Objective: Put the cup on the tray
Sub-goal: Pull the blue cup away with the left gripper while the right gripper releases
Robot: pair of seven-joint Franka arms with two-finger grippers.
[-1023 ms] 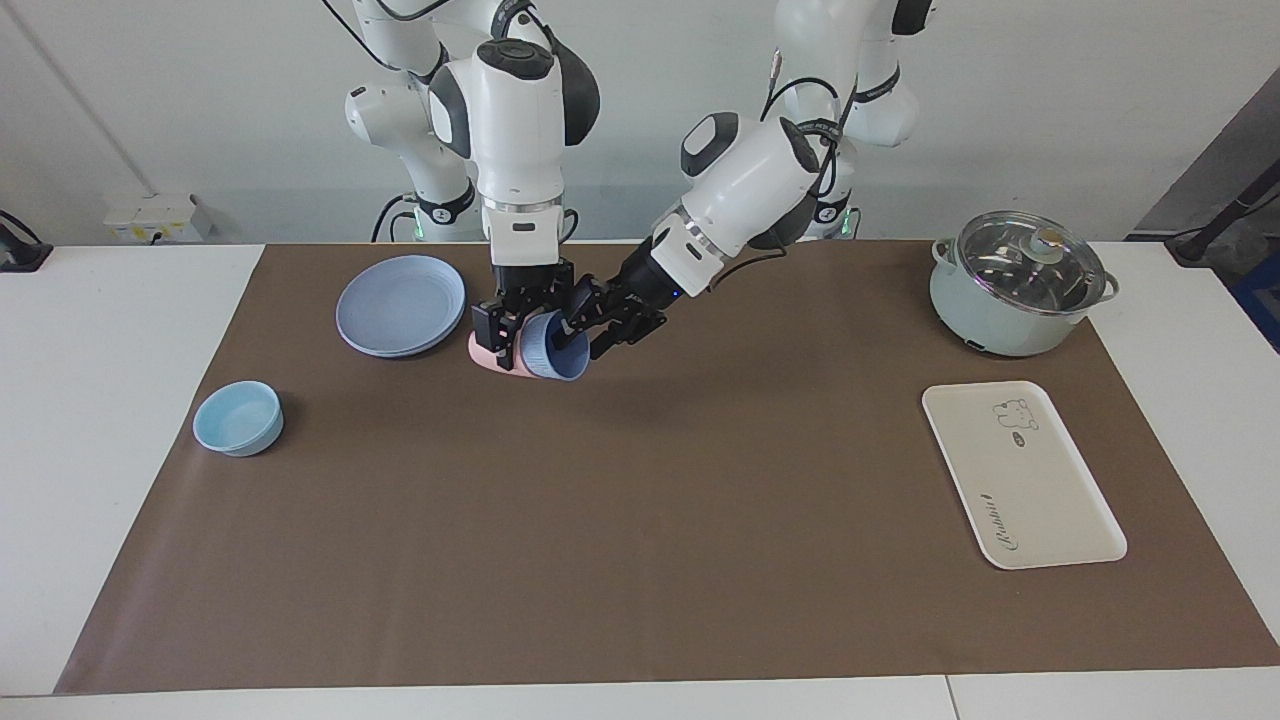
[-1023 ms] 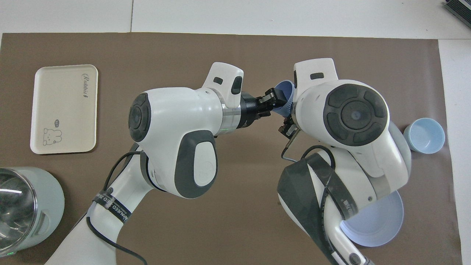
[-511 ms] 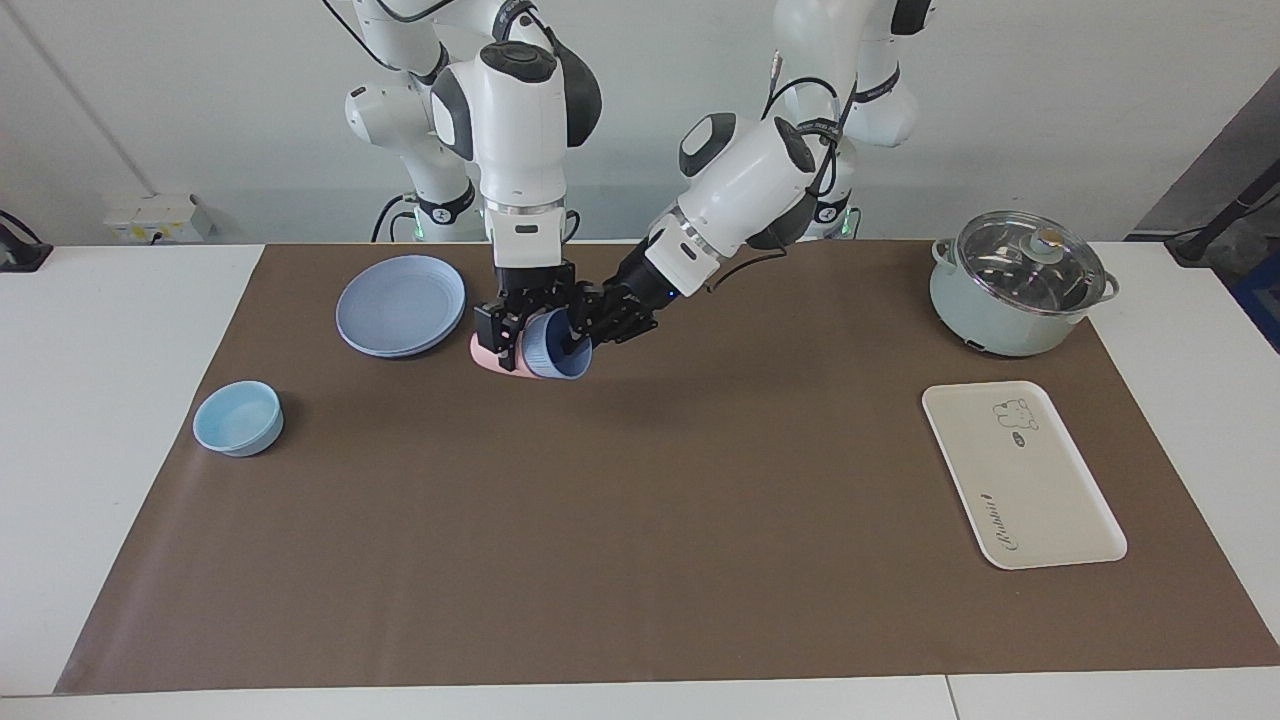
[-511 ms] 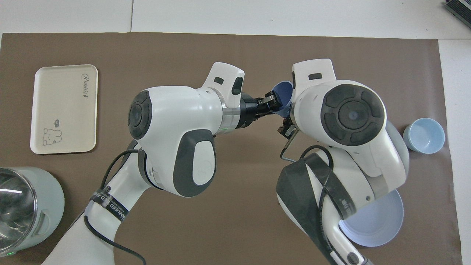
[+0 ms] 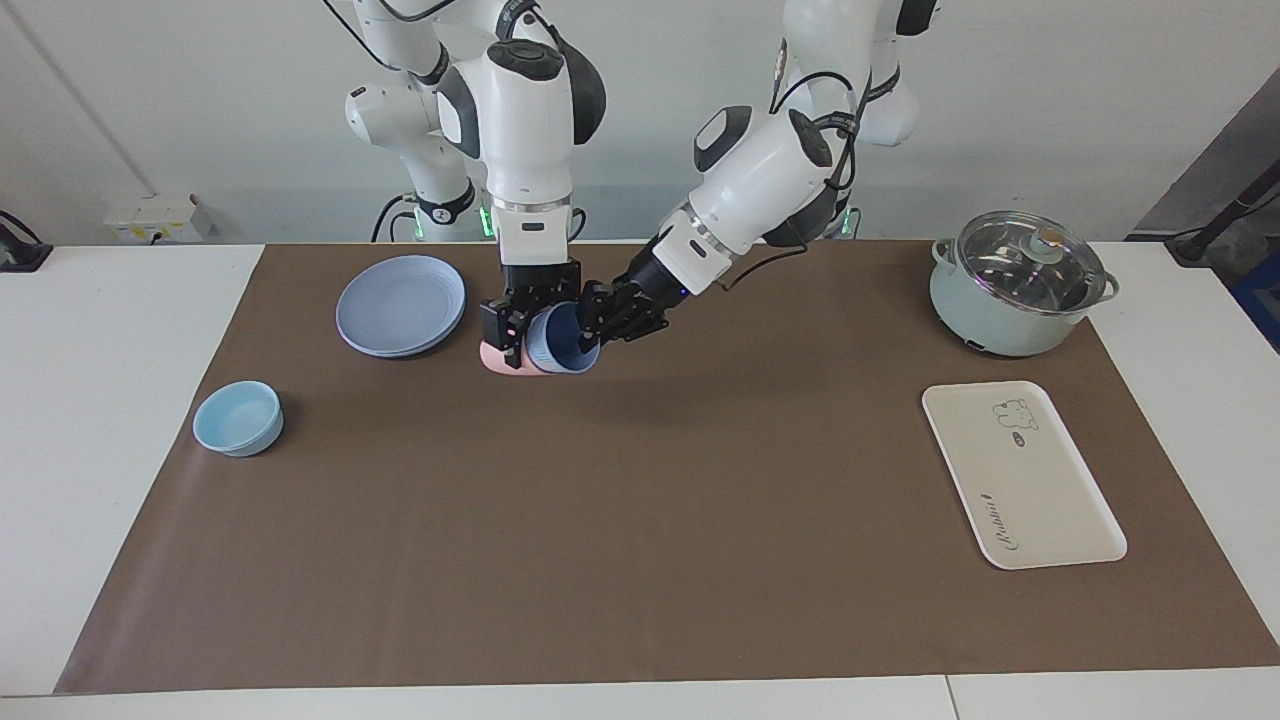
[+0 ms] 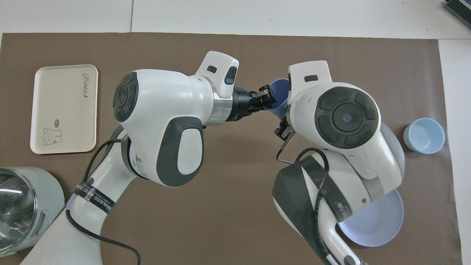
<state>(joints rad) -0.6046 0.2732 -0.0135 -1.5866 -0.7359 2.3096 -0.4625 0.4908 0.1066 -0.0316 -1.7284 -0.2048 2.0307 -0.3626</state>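
The periwinkle-blue cup (image 5: 562, 348) (image 6: 278, 96) sits nested in a pink cup (image 5: 492, 357), both tilted with their mouths toward the left arm's end of the table. My left gripper (image 5: 588, 322) (image 6: 265, 98) is shut on the blue cup's rim. From above, my right gripper (image 5: 508, 335) grips the pink cup's body; the overhead view hides it under its own arm. The cream tray (image 5: 1040, 500) (image 6: 70, 117) lies bare toward the left arm's end, well apart from the cups.
A round blue plate (image 5: 400, 305) (image 6: 371, 224) lies beside the cups toward the right arm's end. A light-blue bowl (image 5: 238, 417) (image 6: 424, 135) stands farther out. A lidded pot (image 5: 1015, 285) (image 6: 22, 206) stands nearer to the robots than the tray.
The left gripper's fingers have closed on the blue cup's rim. Both arms have stayed at about the same height, and the nested cups are still tilted.
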